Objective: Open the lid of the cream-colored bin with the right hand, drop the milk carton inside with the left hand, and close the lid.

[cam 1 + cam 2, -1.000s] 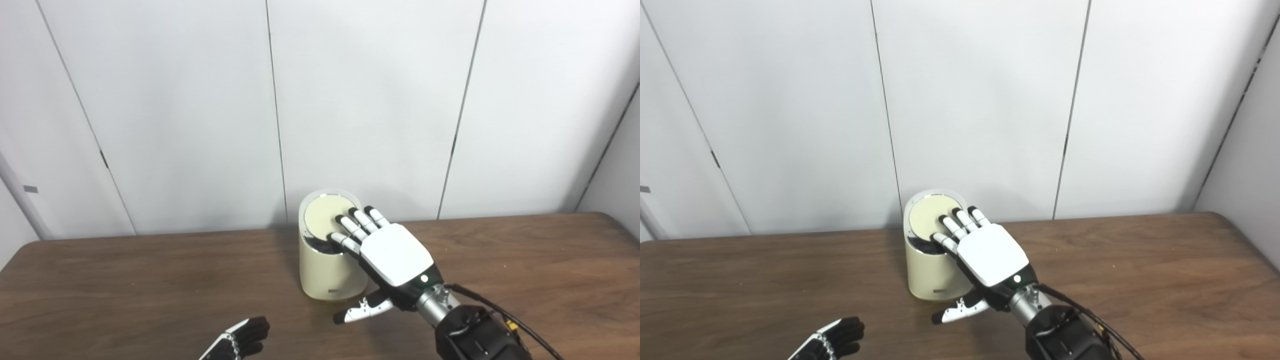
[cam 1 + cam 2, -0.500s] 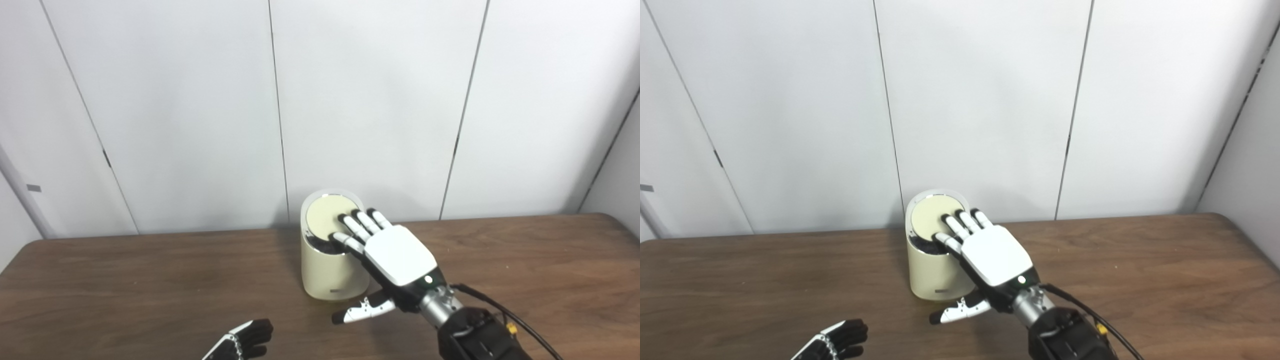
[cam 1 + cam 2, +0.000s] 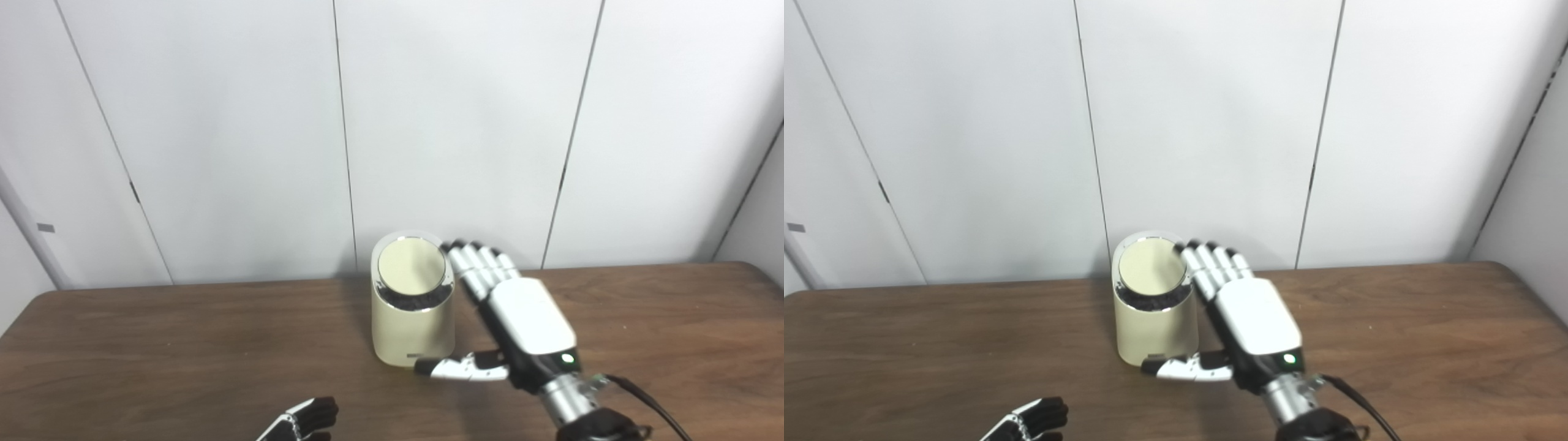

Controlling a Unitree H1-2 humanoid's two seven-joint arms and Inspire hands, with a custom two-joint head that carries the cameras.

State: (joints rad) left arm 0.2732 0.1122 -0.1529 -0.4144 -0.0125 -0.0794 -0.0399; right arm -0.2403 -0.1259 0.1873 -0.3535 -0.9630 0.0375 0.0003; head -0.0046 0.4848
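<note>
Currently left hand [image 3: 303, 418] is seen only partly at the near edge, fingers curled, grip state not determinable. Cream-colored bin [image 3: 411, 327] is set upright at the table's [image 3: 153, 343] far middle, lid [image 3: 411, 267] tilted, dark gap shown at its near side. Right hand [image 3: 517, 318] is held just right of the bin, fingers spread, nothing held, thumb near the base.

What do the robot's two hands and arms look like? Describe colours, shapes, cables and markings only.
The right hand has a white, rounded-rectangular back plate, white fingers with black tips and black joints, a small green light near a silver wrist, and a black cable trailing off. The left hand shows black fingers with white trim.
</note>
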